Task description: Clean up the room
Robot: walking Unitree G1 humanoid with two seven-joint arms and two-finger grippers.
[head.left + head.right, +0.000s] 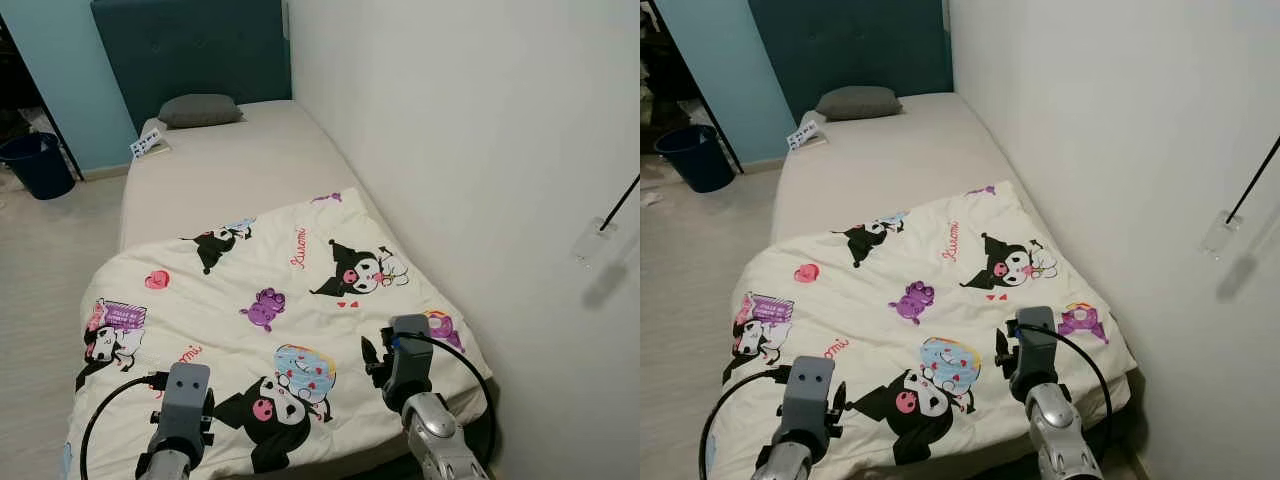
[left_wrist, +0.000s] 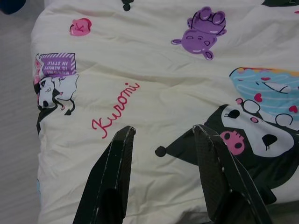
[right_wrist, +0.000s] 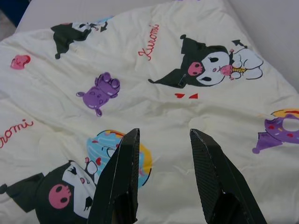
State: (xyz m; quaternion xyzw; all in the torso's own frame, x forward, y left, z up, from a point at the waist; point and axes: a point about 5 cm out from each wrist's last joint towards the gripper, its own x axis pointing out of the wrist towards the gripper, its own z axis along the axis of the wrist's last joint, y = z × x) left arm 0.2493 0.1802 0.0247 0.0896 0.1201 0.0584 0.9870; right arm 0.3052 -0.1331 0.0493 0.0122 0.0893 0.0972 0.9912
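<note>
A cream blanket (image 1: 270,300) printed with cartoon characters covers the near half of a single bed (image 1: 240,165). Its far edge lies unevenly across the mattress. A grey pillow (image 1: 199,109) rests at the head, against the dark teal headboard (image 1: 190,45). Both arms reach over the foot of the bed. My left gripper (image 2: 161,135) hovers open above the blanket beside the red "Kuromi" lettering (image 2: 114,116). My right gripper (image 3: 163,135) hangs open above the blanket near a blue printed figure (image 3: 103,144). Neither holds anything.
A white wall (image 1: 450,120) runs along the bed's right side, with a black cable and a small white device (image 1: 597,238) on it. A dark blue bin (image 1: 38,165) stands on the pale floor at the far left. A small printed card (image 1: 146,143) lies by the pillow.
</note>
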